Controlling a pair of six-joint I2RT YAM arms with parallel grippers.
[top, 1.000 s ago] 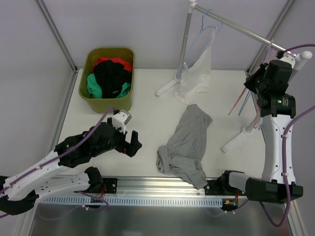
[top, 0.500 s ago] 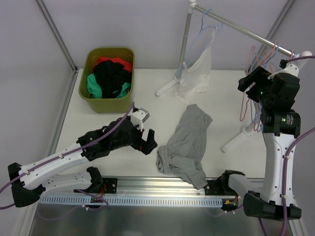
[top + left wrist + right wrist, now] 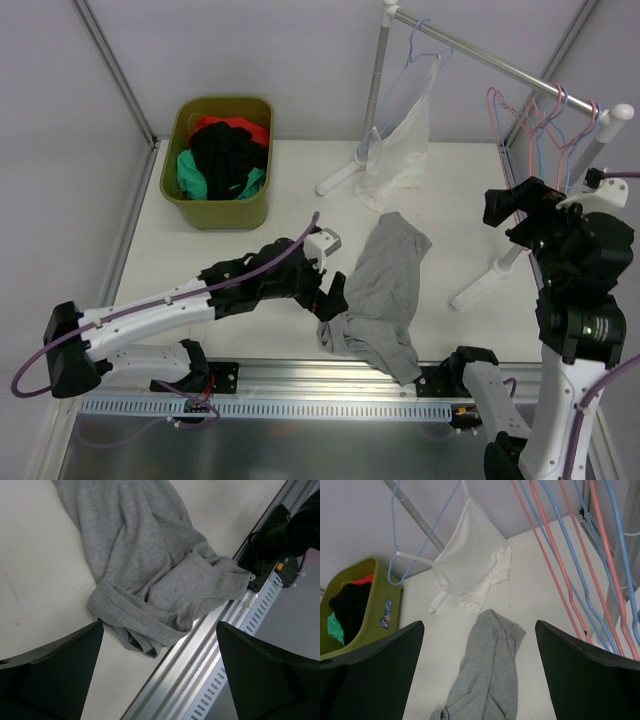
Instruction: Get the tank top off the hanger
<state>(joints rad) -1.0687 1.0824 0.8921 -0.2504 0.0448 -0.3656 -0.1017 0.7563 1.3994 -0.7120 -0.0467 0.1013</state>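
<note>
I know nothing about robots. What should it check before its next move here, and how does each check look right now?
1. Left gripper open and empty: ok.
2. Right gripper open, clear of the empty pink and blue wire hangers: ok.
3. Crumpled grey fabric top lying free on the white table: ok.
4. White tank top off its light-blue wire hanger: not ok, it hangs there.
5. Left gripper touching the grey top: no.

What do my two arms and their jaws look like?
The left arm and right arm have white link shells with black joints and black wrist housings. A purple cable runs along each. The jaws are broad, black and wedge-shaped.
</note>
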